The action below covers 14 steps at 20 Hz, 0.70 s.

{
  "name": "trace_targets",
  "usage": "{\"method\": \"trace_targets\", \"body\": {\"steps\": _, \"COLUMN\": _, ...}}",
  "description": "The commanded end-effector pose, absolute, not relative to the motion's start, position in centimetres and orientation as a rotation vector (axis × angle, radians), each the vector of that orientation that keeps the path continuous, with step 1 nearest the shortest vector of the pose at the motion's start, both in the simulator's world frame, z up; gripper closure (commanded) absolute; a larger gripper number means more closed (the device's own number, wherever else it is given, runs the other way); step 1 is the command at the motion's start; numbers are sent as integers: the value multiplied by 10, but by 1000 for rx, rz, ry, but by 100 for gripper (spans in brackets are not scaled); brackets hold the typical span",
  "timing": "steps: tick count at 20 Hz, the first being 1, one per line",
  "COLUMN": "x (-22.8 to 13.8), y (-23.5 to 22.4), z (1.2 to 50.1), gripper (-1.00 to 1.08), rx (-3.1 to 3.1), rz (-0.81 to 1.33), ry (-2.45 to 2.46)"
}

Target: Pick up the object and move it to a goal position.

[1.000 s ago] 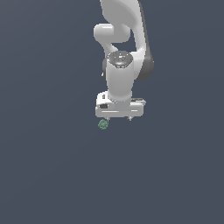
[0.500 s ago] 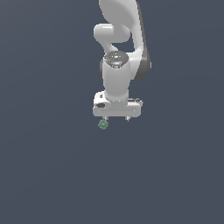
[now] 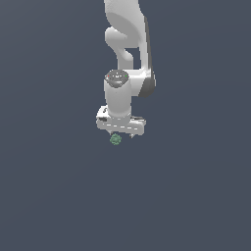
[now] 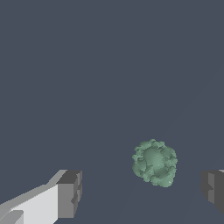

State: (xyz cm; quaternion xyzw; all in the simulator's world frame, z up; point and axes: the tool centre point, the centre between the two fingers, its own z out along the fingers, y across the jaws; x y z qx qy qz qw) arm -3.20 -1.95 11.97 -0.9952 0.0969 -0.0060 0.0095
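While the jaws hang wide with nothing in them, the green object (image 4: 155, 162) sits between their two tips, nearer one tip than the other. On the exterior view's left side of the white gripper (image 3: 120, 133), it rests on the dark table (image 3: 59, 196). If the jaws close off-centre, the bumpy lump could get knocked and roll away.

A mottled green object (image 4: 154, 162), a white pincer (image 4: 142, 194) with grey fingertips (image 4: 70, 194), plain slate-blue ground (image 3: 54, 186).
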Motion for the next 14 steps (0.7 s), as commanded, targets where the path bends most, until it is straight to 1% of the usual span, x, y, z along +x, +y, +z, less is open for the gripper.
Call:
{"method": "trace_targets", "body": {"steps": 1, "x": -43, "y": -32, "z": 106, "gripper": -92, "rx": -3106, "rz": -11, "ry": 383}}
{"method": "trace_targets", "body": {"steps": 7, "x": -58, "y": -50, "z": 88, "gripper": -92, "rx": -3101, "rz": -1, "ry": 492}}
{"method": "trace_targets", "body": {"steps": 14, "x": -60, "y": -51, "z": 84, "gripper": -92, "rx": -3101, "rz": 1, "ry": 498}}
